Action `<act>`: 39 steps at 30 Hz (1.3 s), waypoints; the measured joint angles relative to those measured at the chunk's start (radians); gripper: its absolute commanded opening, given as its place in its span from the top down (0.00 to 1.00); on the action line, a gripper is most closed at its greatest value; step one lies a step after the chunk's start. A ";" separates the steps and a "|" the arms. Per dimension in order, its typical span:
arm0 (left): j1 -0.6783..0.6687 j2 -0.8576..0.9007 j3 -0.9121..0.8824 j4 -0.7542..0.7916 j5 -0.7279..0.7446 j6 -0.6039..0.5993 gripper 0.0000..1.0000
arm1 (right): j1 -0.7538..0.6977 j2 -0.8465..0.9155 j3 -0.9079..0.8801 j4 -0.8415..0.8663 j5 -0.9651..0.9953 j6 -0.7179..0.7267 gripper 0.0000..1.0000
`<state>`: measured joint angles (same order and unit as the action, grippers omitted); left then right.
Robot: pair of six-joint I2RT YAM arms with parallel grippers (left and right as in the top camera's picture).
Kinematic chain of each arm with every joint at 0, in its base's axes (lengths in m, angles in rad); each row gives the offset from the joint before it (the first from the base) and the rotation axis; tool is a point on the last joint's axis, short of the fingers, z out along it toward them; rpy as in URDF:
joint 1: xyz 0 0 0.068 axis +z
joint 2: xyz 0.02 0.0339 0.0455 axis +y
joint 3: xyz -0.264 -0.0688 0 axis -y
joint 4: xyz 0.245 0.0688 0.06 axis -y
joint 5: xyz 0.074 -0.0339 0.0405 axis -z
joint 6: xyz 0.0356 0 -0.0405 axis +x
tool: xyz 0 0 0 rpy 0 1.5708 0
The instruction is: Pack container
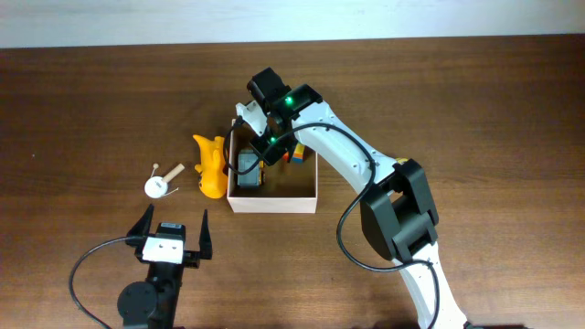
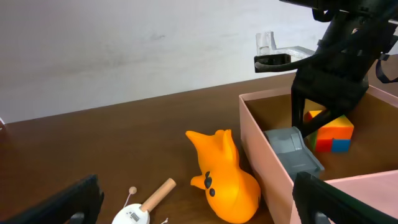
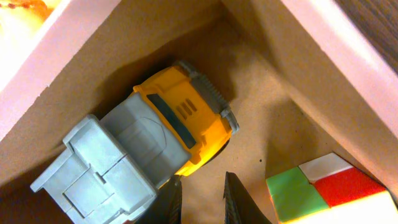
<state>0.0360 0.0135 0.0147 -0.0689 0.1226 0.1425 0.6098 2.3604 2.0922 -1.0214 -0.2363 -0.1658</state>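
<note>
The right claw [image 3: 202, 186] is down inside the box [image 1: 272, 203], with the pink walls around it and the tan floor beneath it. Its fingers [image 3: 171, 199] stand slightly apart with a narrow gap, and only bare cardboard shows in that gap, so it is pinching nothing. A truck [image 3: 143, 146] with a yellow cab and a grey bed lies on the box floor just ahead of the tips and off to one side. The cab's edge comes right up to one finger, but I cannot tell whether they touch. On the claw's other side, near but apart from it, sits a cube [image 3: 329, 190] with green, red and white faces.

The left claw [image 1: 174, 224] is well above the brown worktop [image 1: 91, 110], spread wide with nothing between its fingers. From that claw the box sits ahead and to the right. An orange toy [image 2: 224, 177] lies straight ahead of it, just beside the box's outer wall. A little to the left of that, nearer the claw, lies a small white toy [image 1: 157, 187] with a wooden stick. Both toys are well clear of the claw's fingers.
</note>
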 measured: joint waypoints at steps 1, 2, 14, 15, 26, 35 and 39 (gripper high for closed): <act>0.000 0.000 0.000 0.000 0.000 0.000 0.01 | 0.000 0.000 0.000 -0.001 0.002 0.000 0.82; 0.000 0.000 0.000 0.000 0.000 0.000 0.01 | 0.000 0.000 0.000 -0.006 0.006 0.000 0.81; 0.000 0.000 0.000 0.000 0.000 0.000 0.01 | 0.002 0.001 0.113 -0.369 0.006 -0.023 0.82; 0.000 0.000 0.000 0.000 0.000 0.000 0.01 | 0.006 0.001 0.129 -0.387 -0.002 -0.031 0.81; 0.000 0.000 0.000 0.000 0.000 0.000 0.01 | 0.098 0.001 0.146 -0.330 -0.032 -0.078 0.82; 0.000 0.000 0.000 0.000 0.000 0.000 0.01 | 0.100 0.001 0.142 -0.211 -0.038 -0.082 0.82; 0.000 0.000 0.000 0.000 0.000 0.000 0.01 | 0.100 0.001 0.142 -0.182 -0.038 -0.082 0.82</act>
<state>0.0360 0.0135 0.0147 -0.0689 0.1226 0.1425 0.7094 2.3611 2.2345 -1.2034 -0.2745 -0.2474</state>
